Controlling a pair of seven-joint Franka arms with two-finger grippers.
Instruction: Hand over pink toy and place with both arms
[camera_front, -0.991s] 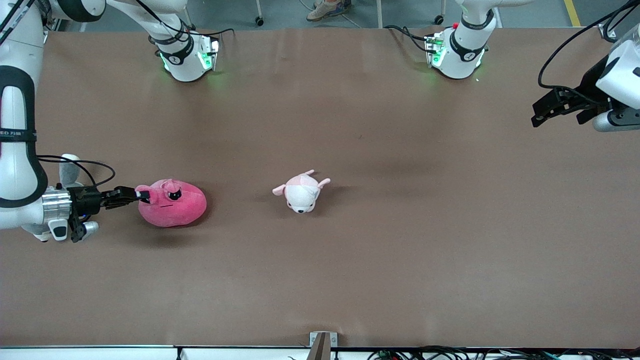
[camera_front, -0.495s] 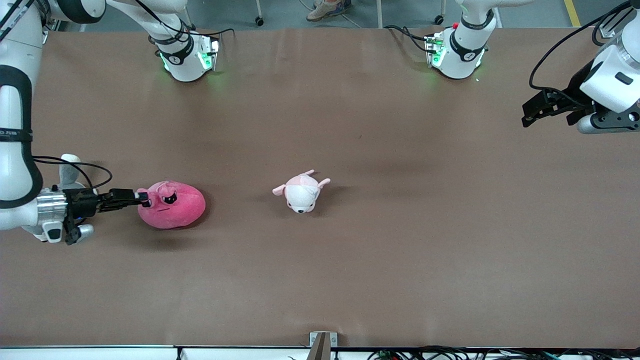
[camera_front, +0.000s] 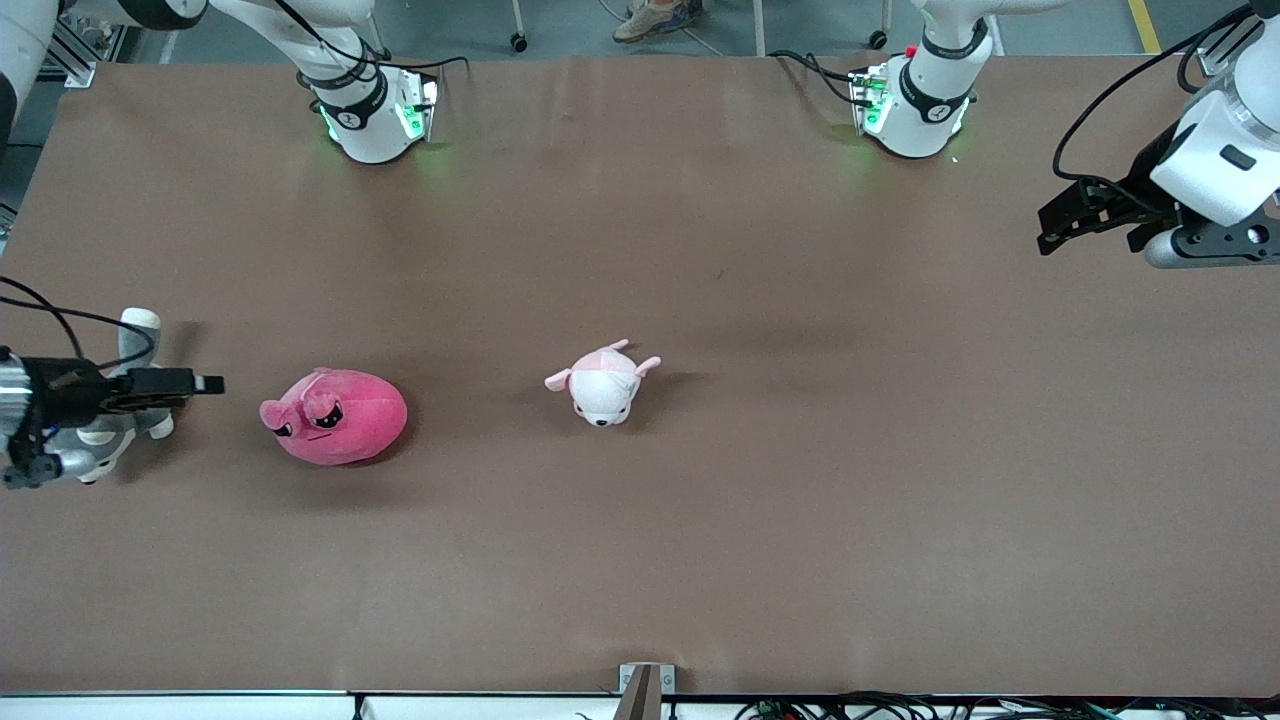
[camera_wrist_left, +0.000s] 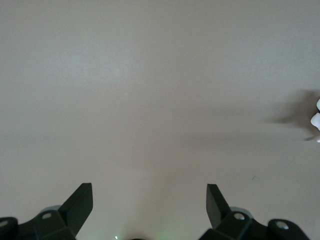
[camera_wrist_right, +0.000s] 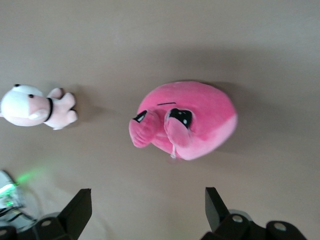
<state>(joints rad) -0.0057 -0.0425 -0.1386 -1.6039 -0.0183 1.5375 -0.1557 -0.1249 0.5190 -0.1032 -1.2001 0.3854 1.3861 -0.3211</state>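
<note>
Now that the right gripper is backing off the pink toy, jaws spread and empty, the toy is lying free on the surface, so the task looks nearly finished. The left gripper is waiting over its own end of the surface, well apart from the toy, jaws wide and holding nothing. Counting: one pink toy, one pale plush beside it toward the left arm's end, one grey dog under the right gripper, two arms.

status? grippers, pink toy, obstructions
Right gripper open, clear of pink toy, over grey dog. Left gripper open, waiting. Pale plush between toy and left arm's end.

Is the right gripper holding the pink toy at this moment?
No. The right gripper is open and apart from the pink toy, which lies by itself on the table.
</note>
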